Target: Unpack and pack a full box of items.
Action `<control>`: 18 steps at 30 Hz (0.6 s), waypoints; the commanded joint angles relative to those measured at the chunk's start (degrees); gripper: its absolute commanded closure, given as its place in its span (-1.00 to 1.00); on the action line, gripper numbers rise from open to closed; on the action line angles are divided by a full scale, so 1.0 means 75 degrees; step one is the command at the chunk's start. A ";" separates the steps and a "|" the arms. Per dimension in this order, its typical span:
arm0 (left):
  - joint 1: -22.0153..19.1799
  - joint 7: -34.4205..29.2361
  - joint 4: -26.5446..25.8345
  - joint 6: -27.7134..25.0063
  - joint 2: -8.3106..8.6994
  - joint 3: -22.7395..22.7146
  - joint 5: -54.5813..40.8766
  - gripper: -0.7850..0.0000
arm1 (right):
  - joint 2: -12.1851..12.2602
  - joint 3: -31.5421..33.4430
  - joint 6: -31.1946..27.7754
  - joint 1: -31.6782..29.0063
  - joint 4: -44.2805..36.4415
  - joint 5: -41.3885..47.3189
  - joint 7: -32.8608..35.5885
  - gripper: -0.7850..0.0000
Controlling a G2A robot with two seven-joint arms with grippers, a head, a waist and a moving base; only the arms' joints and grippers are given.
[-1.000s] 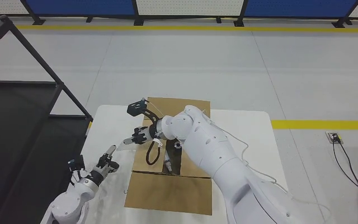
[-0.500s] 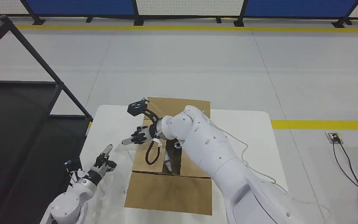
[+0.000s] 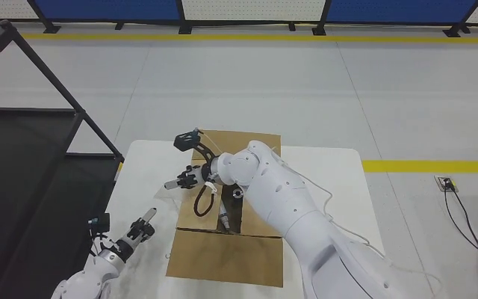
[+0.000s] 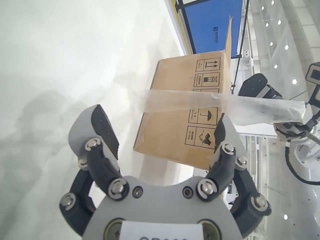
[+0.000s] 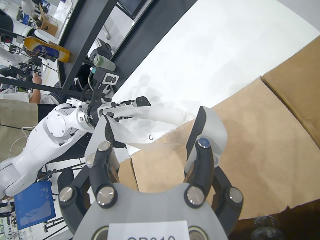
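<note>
— Box [image 3: 224,258] dead centre on the white table [image 3: 149,172] in the top view, with flaps laid out toward the top and bottom of the frame. Where are the hands?

— Right gripper [image 3: 178,183] hangs at the box's left edge, just over the rim. Left gripper [image 3: 146,220] sits lower left in the frame, over bare table and well apart from the box.

— What's the left one doing?

— It's spread wide with nothing in it. Its wrist camera looks past its own fingers [image 4: 105,126] at the box [image 4: 175,131] wall, which stands upright on the table [image 4: 62,51].

— And that pale strip across the wall?

— That's clear plastic film [image 4: 200,101], up in the air and running to the right gripper [image 4: 292,128].

— Is it gripped?

— The right wrist view shows the right gripper [image 5: 153,118] with its fingers apart. The film [image 5: 162,114] stretches across the gap and drapes against one finger. Whether it's pinched or just hung there, I can't tell. Behind it is a box [image 5: 250,138] flap, and farther off, over the table [image 5: 212,38], the left gripper [image 5: 127,104].
</note>
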 commanded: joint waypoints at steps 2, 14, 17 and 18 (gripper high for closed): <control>-0.0149 0.0112 -0.0115 0.0137 -0.0012 0.0268 0.0479 -1.00 | 0.0010 0.0025 0.0012 -0.0011 -0.0009 -0.0025 -0.0016 -0.62; -0.0798 0.0552 -0.0114 0.0580 -0.0080 0.0934 0.1384 -1.00 | 0.0020 0.0097 0.0092 -0.0067 -0.0058 -0.0141 0.0007 -0.65; -0.0906 0.0458 -0.0148 0.0404 -0.0068 0.1082 0.1833 -1.00 | 0.0011 0.0108 0.0108 -0.0075 -0.0080 -0.0173 0.0023 -0.64; -0.0929 0.0389 -0.0140 0.0372 -0.0058 0.1087 0.1927 -1.00 | 0.0007 0.0114 0.0105 -0.0079 -0.0086 -0.0178 0.0033 -0.66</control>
